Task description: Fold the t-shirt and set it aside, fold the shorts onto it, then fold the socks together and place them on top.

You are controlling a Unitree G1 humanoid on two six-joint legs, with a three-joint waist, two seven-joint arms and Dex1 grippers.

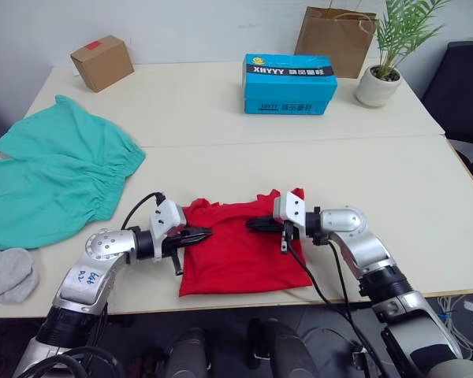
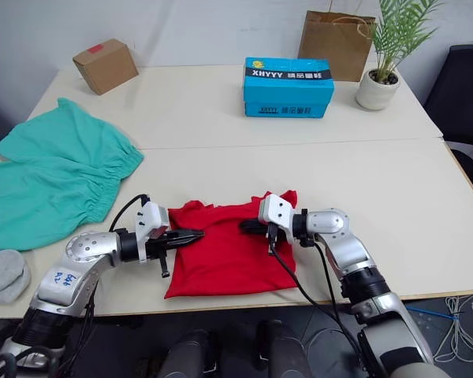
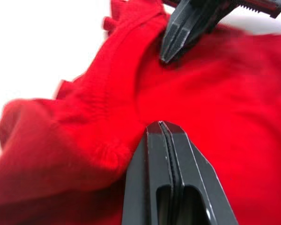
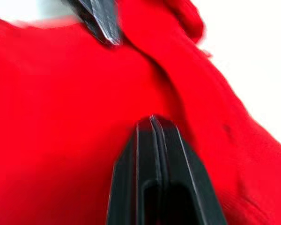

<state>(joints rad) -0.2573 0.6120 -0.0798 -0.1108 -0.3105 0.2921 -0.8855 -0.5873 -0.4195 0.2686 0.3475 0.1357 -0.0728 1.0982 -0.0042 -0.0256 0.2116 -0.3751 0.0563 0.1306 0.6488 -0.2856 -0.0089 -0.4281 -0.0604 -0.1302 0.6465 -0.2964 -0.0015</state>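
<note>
The red t-shirt (image 1: 236, 258) lies in a folded, rumpled rectangle near the front edge of the table, between my two arms. My left gripper (image 1: 206, 232) is shut, its tips resting over the shirt's left upper edge. My right gripper (image 1: 253, 224) is shut too, pointing left over the shirt's upper middle. Their tips face each other a short gap apart, and no cloth shows between either pair of fingers (image 3: 162, 140). The teal-green shorts (image 1: 55, 177) lie spread flat at the left. The grey socks (image 1: 8, 276) sit at the front left corner.
A small cardboard box (image 1: 102, 63) stands at the back left, and a blue carton (image 1: 290, 84) at the back centre. Behind it are a brown paper bag (image 1: 335, 39) and a potted plant (image 1: 382, 75). A black chair (image 1: 465, 87) stands off the table's right side.
</note>
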